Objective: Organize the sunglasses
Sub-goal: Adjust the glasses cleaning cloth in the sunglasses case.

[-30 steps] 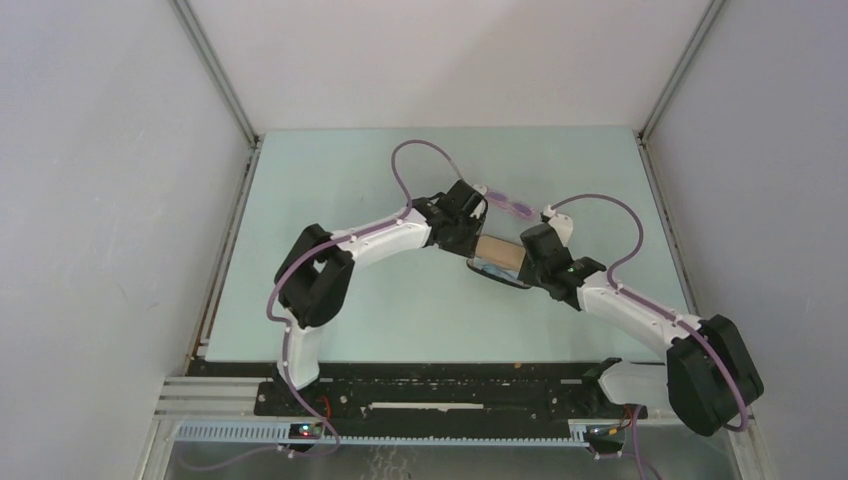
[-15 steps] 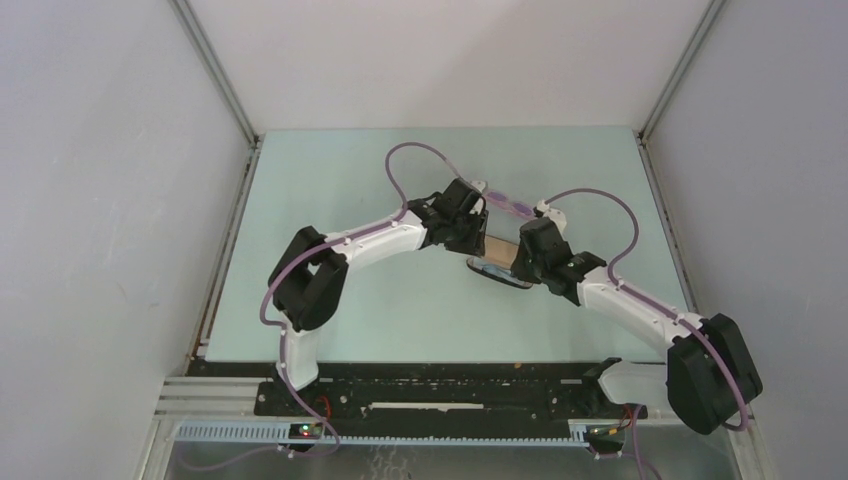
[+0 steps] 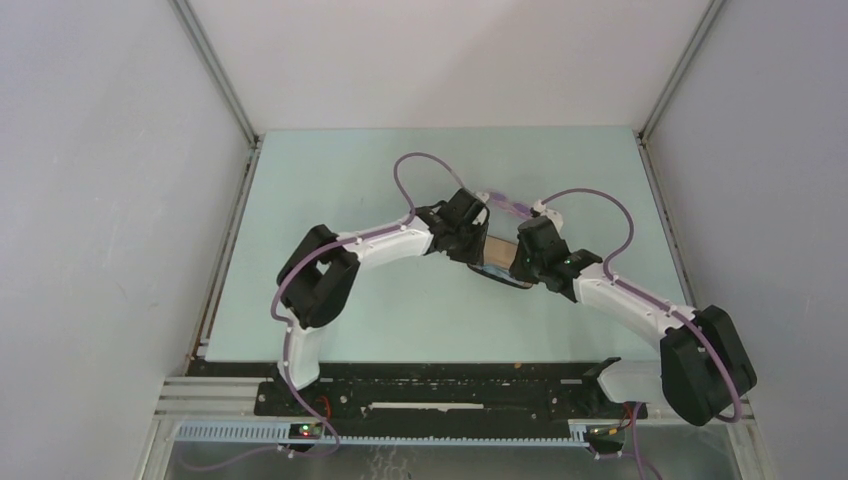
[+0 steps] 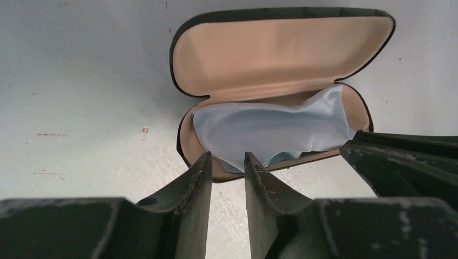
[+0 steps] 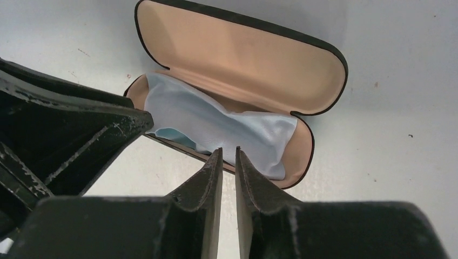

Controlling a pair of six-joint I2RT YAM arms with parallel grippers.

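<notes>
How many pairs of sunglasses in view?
1. The pink-purple sunglasses lie on the table just beyond the open black case, visible only from the top camera; none inside the case.

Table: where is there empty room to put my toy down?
Bare table: between the left arm and the left wall, along the back wall beyond the sunglasses, and near the bases. Crowded: the middle, where the left gripper and right gripper meet over the open case.

My two arms (image 3: 385,243) have white link shells and black joint housings; a purple cable (image 3: 418,156) loops along each. My black claw fingers (image 4: 194,199) are scuffed pale.
</notes>
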